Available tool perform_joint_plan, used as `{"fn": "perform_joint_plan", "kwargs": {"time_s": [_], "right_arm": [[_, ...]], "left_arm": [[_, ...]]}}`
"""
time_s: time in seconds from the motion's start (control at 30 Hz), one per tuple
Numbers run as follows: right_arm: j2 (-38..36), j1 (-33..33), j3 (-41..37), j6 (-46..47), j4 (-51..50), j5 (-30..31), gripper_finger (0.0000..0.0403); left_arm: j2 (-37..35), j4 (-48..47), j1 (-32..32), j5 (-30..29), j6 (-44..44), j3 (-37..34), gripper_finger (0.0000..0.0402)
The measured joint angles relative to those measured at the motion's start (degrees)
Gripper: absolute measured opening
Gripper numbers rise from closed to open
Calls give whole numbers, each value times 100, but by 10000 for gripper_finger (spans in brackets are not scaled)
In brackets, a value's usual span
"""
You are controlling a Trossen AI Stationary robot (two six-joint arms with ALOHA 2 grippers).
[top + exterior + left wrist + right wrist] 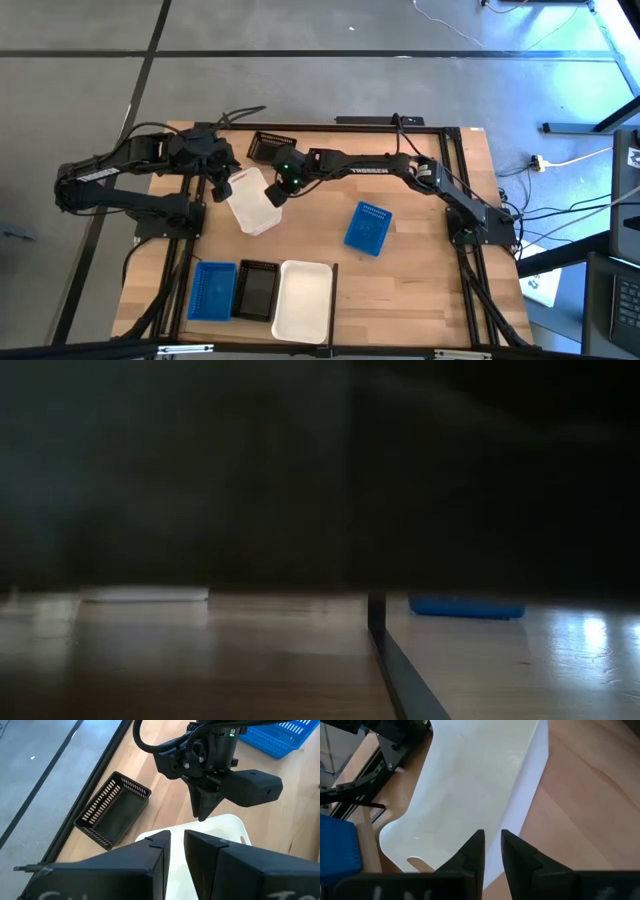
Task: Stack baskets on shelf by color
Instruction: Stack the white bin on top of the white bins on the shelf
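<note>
A white basket is held mid-table above the shelf's wooden board, and both grippers are shut on it. My left gripper is at its left end and my right gripper at its far right end. A black slotted basket lies behind them near the far rail. One blue basket rests right of centre. A blue, a black and a white basket stand side by side at the near edge. My left gripper pinches the white basket's rim between its two fingers, one inside the basket and one outside. My right gripper pinches the rim of the basket's wall from above, one finger inside the basket and one outside; in the left wrist view it points down onto the far rim. Whether the basket is lifted clear, I cannot tell.
Black rails edge the board on both sides, and the arm bases stand at its left and right. Bare wood lies near the right side. The low view is mostly dark; a black rail crosses it, with a blue basket beyond.
</note>
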Motion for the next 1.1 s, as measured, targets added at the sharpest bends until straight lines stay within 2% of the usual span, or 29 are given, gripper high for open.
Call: {"fn": "perform_joint_plan", "kwargs": {"time_s": [0.1,0.27,0.43,0.67,0.87,1.1], "right_arm": [[35,0,7,7,28,-17,62],[199,-2,9,149,83,-438,62],[290,-2,22,-25,161,-476,62],[335,0,22,-459,360,-400,62],[401,2,-14,-462,225,-57,62],[403,2,-9,-525,231,-63,58]], "left_arm": [[0,0,0,0,1,0,47],[0,-1,0,1,2,-2,47],[-2,1,0,0,2,-2,47],[0,0,0,1,2,-2,47],[0,0,0,-1,2,-2,47],[0,2,0,-1,22,-2,47]]}}
